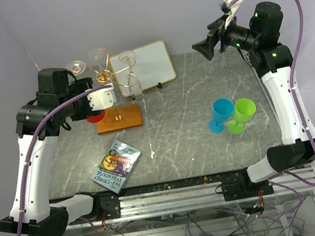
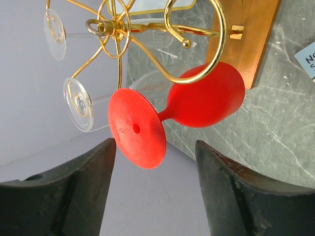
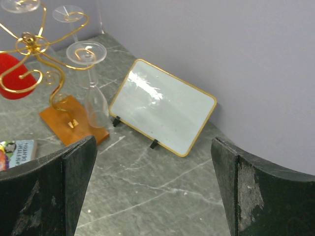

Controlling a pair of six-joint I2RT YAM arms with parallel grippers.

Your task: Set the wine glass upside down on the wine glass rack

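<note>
We see the red wine glass [image 2: 206,96] hanging upside down on the gold wine glass rack [image 1: 119,119]. Our left end effector [image 2: 155,147] is spread wide, holding nothing. The job looks done.

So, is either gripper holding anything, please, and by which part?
Nothing is held: left gripper and right gripper are both open; the red wine glass hangs from the wine glass rack.
</note>
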